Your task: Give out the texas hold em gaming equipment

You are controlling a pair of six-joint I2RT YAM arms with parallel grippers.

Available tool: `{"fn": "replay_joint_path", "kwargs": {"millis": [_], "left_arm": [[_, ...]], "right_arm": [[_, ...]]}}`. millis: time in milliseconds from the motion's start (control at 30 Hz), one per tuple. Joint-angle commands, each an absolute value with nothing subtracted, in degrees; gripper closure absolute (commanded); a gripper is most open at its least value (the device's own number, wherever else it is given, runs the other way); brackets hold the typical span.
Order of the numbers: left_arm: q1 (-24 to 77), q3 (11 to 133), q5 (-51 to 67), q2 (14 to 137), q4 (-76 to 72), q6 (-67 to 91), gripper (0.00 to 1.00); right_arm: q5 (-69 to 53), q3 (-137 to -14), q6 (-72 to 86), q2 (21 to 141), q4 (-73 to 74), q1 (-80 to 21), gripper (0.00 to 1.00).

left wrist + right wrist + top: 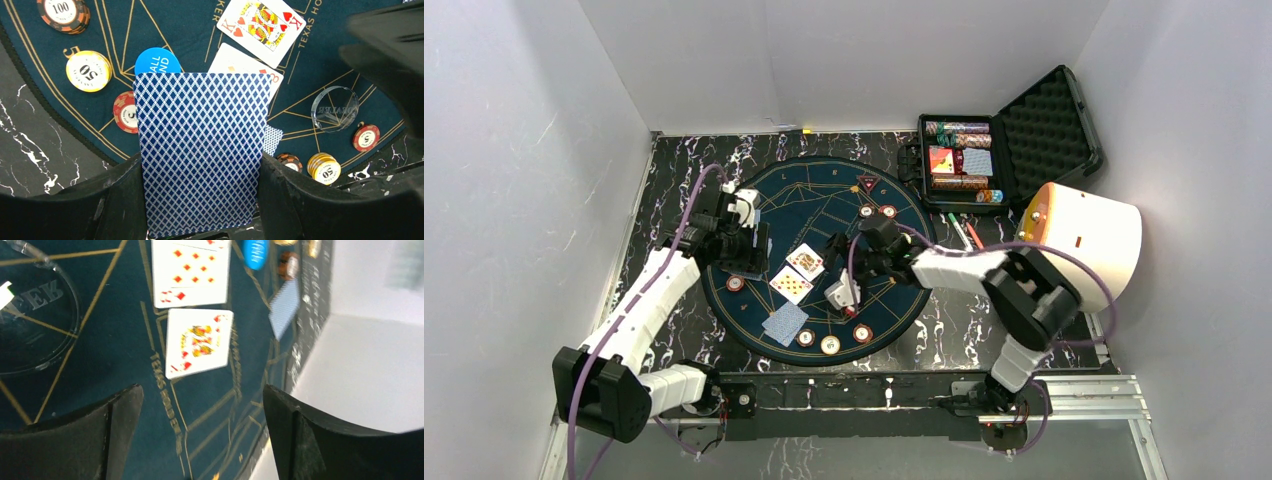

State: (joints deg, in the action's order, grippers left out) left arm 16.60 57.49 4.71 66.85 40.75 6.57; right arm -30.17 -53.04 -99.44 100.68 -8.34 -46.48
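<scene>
My left gripper [199, 160] [744, 255] is shut on a blue-backed stack of playing cards [200, 150], held upright over the left side of the round teal poker mat [824, 200]. Face up at the mat's middle lie a king [260, 27] [199, 342] and a diamonds card [791, 284] [192, 272]. A face-down card [785, 323] lies nearer the arms. A blue disc [157, 61], a yellow 50 chip [89, 70], a red chip [125, 112] and a clear dealer button [335, 107] sit on the mat. My right gripper [201, 390] [836, 268] stands open and empty above the mat.
An open black case [1044, 130] with chip rows and card decks stands at the back right. A big white cylinder [1089, 235] lies at the right, with red and green pens [964, 232] beside it. More chips [830, 344] line the mat's near edge. White walls enclose the marbled table.
</scene>
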Motion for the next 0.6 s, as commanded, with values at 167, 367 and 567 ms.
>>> {"fn": "replay_joint_path", "kwargs": {"millis": [167, 367, 567], "left_arm": [[16.3, 59.9, 11.2, 69.9, 40.3, 3.7, 1.00], [19.1, 58.8, 12.9, 70.3, 38.5, 0.3, 1.00], [25.1, 60.1, 11.9, 70.7, 38.3, -3.0, 1.00]], "right_arm": [[-26.5, -38.6, -48.0, 74.4, -29.4, -45.5, 0.02], [-5.8, -51.0, 14.6, 74.8, -21.5, -42.7, 0.02], [-19.9, -60.8, 29.6, 80.9, -11.9, -39.0, 0.02]]}}
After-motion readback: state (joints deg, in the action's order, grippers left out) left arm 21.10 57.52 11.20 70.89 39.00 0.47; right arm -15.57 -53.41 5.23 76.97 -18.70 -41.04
